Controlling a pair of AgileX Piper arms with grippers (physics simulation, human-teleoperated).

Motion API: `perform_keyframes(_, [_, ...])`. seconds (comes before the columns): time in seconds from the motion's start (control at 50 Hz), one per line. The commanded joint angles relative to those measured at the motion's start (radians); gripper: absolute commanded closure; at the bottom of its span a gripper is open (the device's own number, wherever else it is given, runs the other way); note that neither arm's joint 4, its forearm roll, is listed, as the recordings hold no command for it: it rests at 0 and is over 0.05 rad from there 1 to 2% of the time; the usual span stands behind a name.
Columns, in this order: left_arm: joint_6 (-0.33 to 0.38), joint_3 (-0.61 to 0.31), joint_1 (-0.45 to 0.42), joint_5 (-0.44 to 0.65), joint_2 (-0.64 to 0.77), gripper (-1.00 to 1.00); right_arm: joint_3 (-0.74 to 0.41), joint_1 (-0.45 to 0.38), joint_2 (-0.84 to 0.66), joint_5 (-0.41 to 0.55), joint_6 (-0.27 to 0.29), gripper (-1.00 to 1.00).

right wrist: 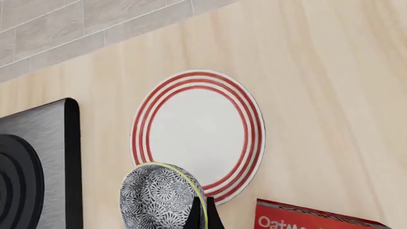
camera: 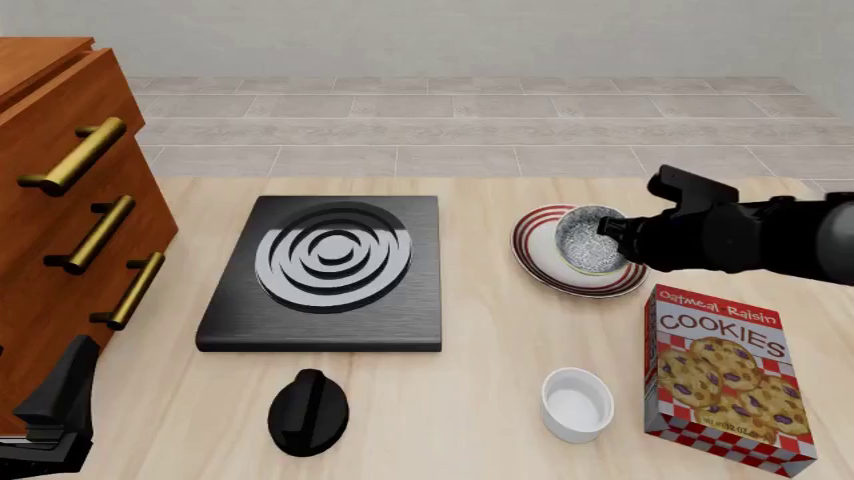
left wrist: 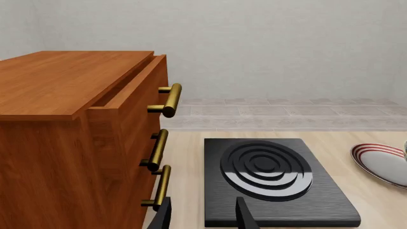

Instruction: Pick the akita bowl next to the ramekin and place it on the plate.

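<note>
We saw the right arm reaching in from the right across the table (camera: 481, 420), its right tool (camera: 617, 232) closed on the rim of the akita bowl (camera: 589, 240), with the fingers (right wrist: 205, 213) pinching the bowl's edge in the right wrist view. The bowl hung over the plate (camera: 541, 262); whether it touched the plate we could not tell. The plate's white centre was bare in the wrist view. The left tool (left wrist: 202, 215) sat low at the near left, by the wooden drawer cabinet (camera: 60, 190), its fingers parted and empty, pointing toward the black stove (camera: 327, 275). The ramekin (camera: 577, 403) stood empty at the near edge, just beside the cookie box (camera: 727, 375), well apart from the plate.
</note>
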State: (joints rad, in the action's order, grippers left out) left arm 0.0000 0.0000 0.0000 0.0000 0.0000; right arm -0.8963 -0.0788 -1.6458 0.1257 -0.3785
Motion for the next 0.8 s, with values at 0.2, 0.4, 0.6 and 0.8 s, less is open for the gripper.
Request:
perform_keyframes(0.2, [0.000,0.000,0.000,0.000,0.000,-1.00,-0.052,0.020,-0.073,-0.020,0.009,1.00])
perform_keyframes(0.4, [0.000,0.000,0.000,0.000,0.000,-1.00,-0.059,0.024,-0.096,-0.036,0.016,1.00])
perform_keyframes(0.6, [0.000,0.000,0.000,0.000,0.000,-1.00,-0.077,0.031,-0.127,-0.045,0.022,1.00])
perform_keyframes(0.8, [0.000,0.000,0.000,0.000,0.000,-1.00,-0.094,0.031,-0.154,-0.058,0.024,1.00])
